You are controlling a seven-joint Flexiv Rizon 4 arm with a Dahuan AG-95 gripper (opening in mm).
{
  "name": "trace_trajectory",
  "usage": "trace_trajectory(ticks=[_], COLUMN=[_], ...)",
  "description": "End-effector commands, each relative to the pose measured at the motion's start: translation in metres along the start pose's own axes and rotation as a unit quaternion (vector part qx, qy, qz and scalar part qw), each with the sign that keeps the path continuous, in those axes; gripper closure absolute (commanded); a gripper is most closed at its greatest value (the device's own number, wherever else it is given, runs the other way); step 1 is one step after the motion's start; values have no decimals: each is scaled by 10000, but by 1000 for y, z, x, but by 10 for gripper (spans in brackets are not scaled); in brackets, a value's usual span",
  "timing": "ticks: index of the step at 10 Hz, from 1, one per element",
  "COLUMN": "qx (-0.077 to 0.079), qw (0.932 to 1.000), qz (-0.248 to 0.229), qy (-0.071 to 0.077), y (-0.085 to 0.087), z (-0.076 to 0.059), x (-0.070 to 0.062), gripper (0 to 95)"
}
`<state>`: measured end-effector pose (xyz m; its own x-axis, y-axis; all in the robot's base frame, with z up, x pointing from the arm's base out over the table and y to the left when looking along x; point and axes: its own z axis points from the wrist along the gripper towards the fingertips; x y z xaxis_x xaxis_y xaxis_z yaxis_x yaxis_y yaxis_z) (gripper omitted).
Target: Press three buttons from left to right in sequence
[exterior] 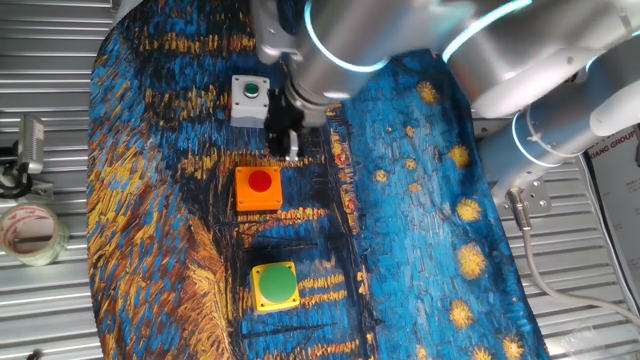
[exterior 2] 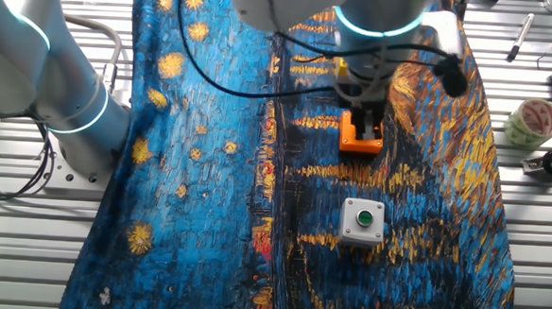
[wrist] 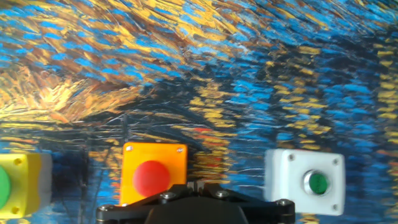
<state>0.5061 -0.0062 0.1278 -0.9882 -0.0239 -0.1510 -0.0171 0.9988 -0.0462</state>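
Three button boxes stand in a row on the painted cloth. The white-grey box with a small green button [exterior: 248, 98] is at one end. The orange box with a red button [exterior: 258, 187] is in the middle. The yellow box with a large green button [exterior: 275, 285] is at the other end. My gripper [exterior: 288, 150] hovers between the white-grey and orange boxes, a little to the side of the row. In the hand view its fingertips [wrist: 194, 185] touch each other, empty, by the orange box [wrist: 154, 163]. The white-grey box [wrist: 305, 182] is right of it, the yellow box [wrist: 18, 186] left.
A blue and yellow painted cloth [exterior: 420, 200] covers the table. A tape roll [exterior: 30, 232] and a metal clamp [exterior: 25, 150] lie on the slatted surface beside the cloth. The arm's base [exterior 2: 43, 76] stands off the cloth's other side.
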Motion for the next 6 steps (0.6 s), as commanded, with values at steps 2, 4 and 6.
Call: trace_trajectory(ticks=[2,4,6], qx=[17,17,5], qw=[10000,10000,9999], qz=[59,59,156], qy=[6,23,39], y=[6,7,17], z=[-1,-3,-4], x=[-3,-6,-10], gripper=[950,950,950])
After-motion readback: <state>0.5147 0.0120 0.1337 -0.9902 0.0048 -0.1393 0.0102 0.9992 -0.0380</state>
